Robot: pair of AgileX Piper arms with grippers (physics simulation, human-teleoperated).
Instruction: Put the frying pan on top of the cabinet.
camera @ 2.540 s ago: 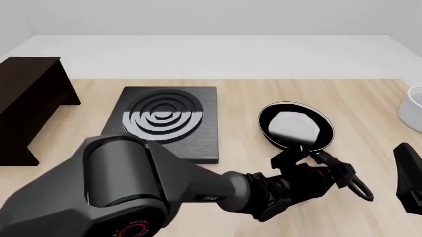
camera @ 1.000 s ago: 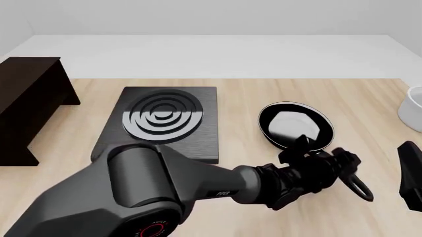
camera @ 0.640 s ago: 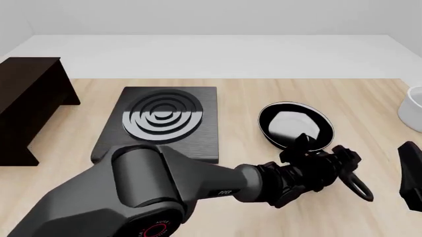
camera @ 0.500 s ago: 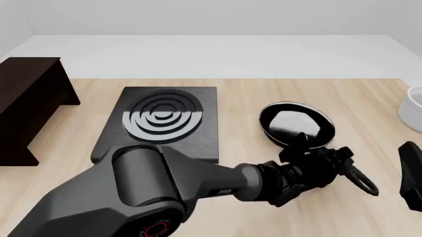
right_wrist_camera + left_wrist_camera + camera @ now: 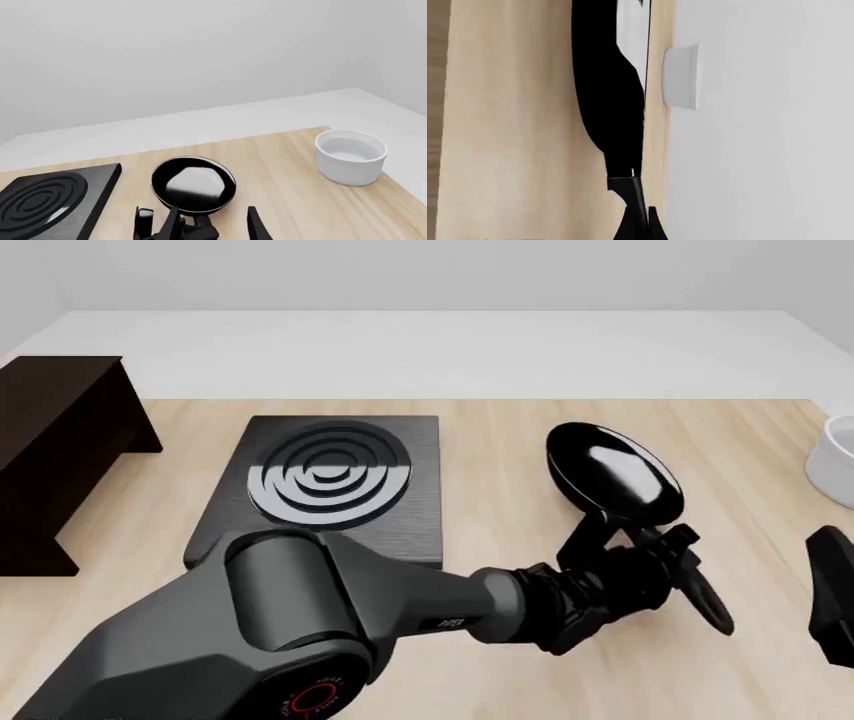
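Frying pan point(image 5: 614, 480) is seen near the right side of the tabletop point(image 5: 507, 450), tilted with its bowl raised and its glossy inside turned toward the camera, while its long handle runs down to the loop end point(image 5: 707, 605). The handle is held by the left gripper point(image 5: 638, 558), whose jaws are closed on it partway between bowl and loop; the pan appears lifted off the wood, though contact at its far rim cannot be ruled out. The right gripper point(image 5: 207, 222) is seen wide apart and holding nothing, near the right front edge. The cabinet point(image 5: 54, 455) stands at the far left edge, well apart from the pan, with the stove plate point(image 5: 327, 485) between them. A white bowl point(image 5: 351, 156) sits at the right edge. The pan is judged rigid and moderately heavy, with its weight out in the bowl, so a grip on the thin handle is likely to let it pivot or droop. The smooth handle may also slip. A hold closer to the bowl would probably be steadier. During the carry over the stove plate, the pan should be kept level and set flat on the cabinet top.
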